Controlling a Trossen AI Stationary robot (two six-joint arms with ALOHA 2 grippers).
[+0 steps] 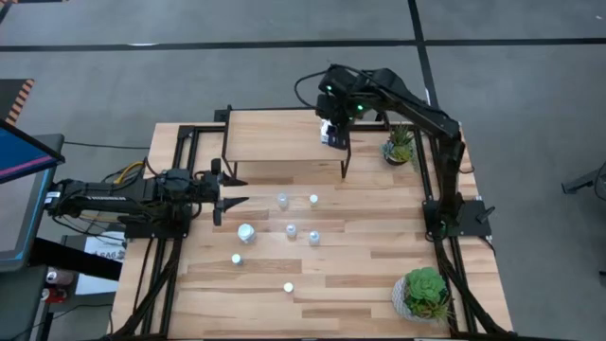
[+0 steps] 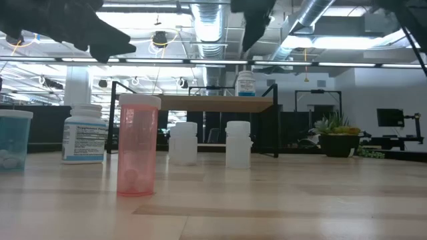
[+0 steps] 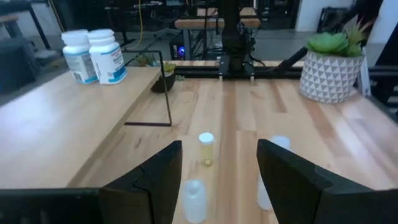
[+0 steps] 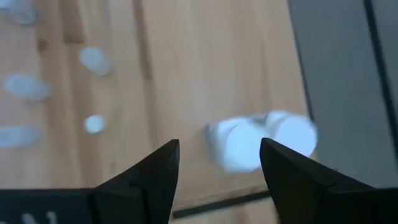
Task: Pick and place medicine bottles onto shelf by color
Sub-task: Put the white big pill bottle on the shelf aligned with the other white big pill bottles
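Your right pincer [image 1: 333,133] hangs spread over the shelf [image 1: 275,137], directly above two white bottles [image 4: 258,140] standing at the shelf's 3 o'clock end, gripping nothing. Your left pincer [image 1: 230,201] waits spread and empty at the tabletop's [image 1: 360,275] 9 o'clock side. Seven more bottles [image 1: 246,232] stand mid-tabletop.

Blurred beyond reading in the right wrist view — two white bottles [image 4: 261,140] on the shelf [image 4: 205,74]. Cut off by the low view's edge: a pale-blue bottle [image 2: 13,140]. Too small overhead for telling colours — table bottles [image 1: 289,230]. Illegible label print [image 2: 83,137].
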